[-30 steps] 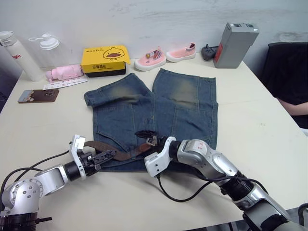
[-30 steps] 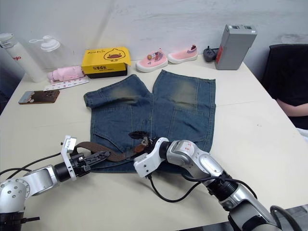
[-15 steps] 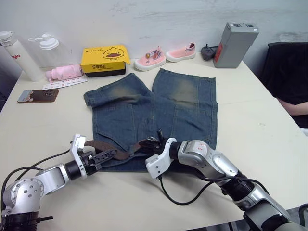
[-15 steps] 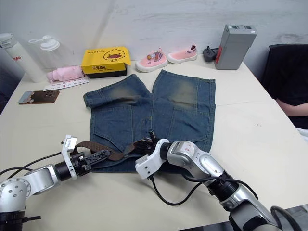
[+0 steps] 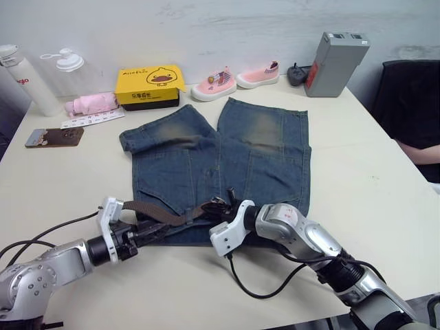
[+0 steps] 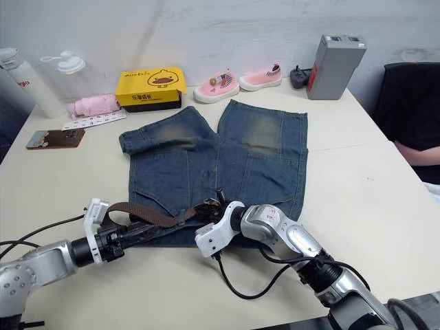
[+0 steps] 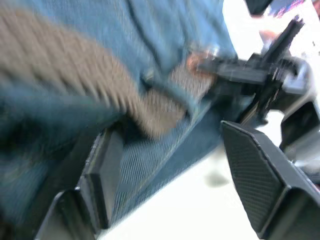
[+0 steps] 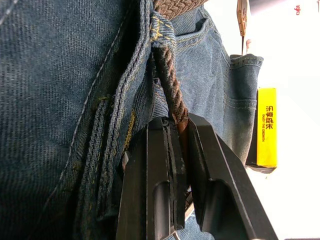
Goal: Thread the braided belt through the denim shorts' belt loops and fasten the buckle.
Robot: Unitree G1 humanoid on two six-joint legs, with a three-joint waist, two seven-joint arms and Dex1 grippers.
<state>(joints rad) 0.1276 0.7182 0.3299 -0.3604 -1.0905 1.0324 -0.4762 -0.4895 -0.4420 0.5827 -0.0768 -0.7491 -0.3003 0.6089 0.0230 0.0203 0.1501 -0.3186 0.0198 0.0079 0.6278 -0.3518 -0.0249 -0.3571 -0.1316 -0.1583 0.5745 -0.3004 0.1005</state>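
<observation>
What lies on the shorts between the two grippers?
In the left eye view, the braided belt spans the denim shorts from the left gripper to the right gripper.

Yellow box [image 5: 150,86], 2 pink shoes [image 5: 236,80], grey box [image 5: 335,63], phone [image 5: 54,137].

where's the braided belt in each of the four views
Left eye view: braided belt lies along the near waistband of the denim shorts.
Right eye view: same place.
Left wrist view: tan woven strap across the denim.
Right wrist view: strap passing under a belt loop.
Shared landmark: the denim shorts.
</observation>
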